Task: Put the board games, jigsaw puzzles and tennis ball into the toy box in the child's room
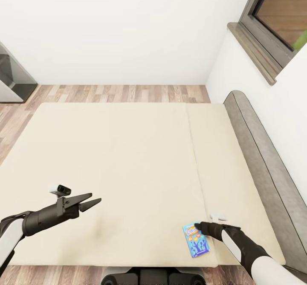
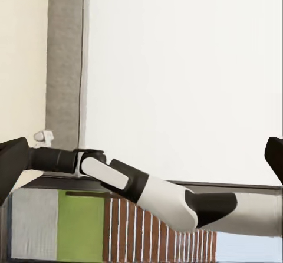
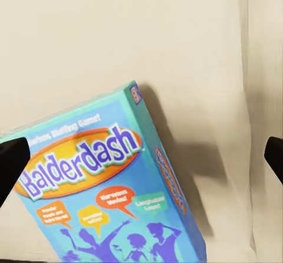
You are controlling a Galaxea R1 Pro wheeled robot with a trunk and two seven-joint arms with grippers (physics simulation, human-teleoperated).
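One blue board game point(image 1: 196, 240), one bed point(image 1: 128, 165), one window point(image 1: 277, 16), two hands.

Big beige bed point(image 1: 119, 161) takes up most of the shot, grey headboard point(image 1: 264, 161) along the right and a window point(image 1: 277, 16) up in the corner. Small blue game box point(image 1: 195, 240) lies near the bed's front edge with the right claw point(image 1: 204, 228) at its top end. Left claw point(image 1: 87, 202) hangs over the mattress, fingers a bit apart, holding nothing.
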